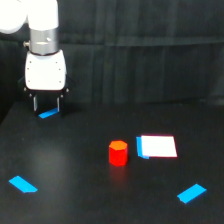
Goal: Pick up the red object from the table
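The red object (118,152), a stubby red-orange cylinder with a faceted top, stands upright on the black table (75,165) near the middle of the exterior view. My gripper (46,105) hangs from a white body at the upper left, far from the red object and up-left of it. Its two dark fingers (35,103) point down with a visible gap and nothing between them, just above a blue tape strip (48,114).
A flat white-pink card with a blue edge (157,146) lies just right of the red object. Blue tape strips lie at the lower left (23,184) and lower right (192,193). A dark pleated curtain (150,50) hangs behind the table.
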You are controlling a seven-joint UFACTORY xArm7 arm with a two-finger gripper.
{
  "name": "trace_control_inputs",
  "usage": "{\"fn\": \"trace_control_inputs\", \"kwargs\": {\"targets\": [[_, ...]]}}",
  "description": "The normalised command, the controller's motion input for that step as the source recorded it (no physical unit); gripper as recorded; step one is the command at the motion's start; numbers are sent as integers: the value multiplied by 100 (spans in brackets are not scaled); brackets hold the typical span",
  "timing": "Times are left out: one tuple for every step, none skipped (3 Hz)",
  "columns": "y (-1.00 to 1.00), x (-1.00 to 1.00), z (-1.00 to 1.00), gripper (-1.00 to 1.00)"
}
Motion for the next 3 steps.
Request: {"fn": "trace_control_inputs", "kwargs": {"targets": [[-46, 53, -23, 100], [-51, 49, -15, 100], [-87, 94, 32, 97]]}}
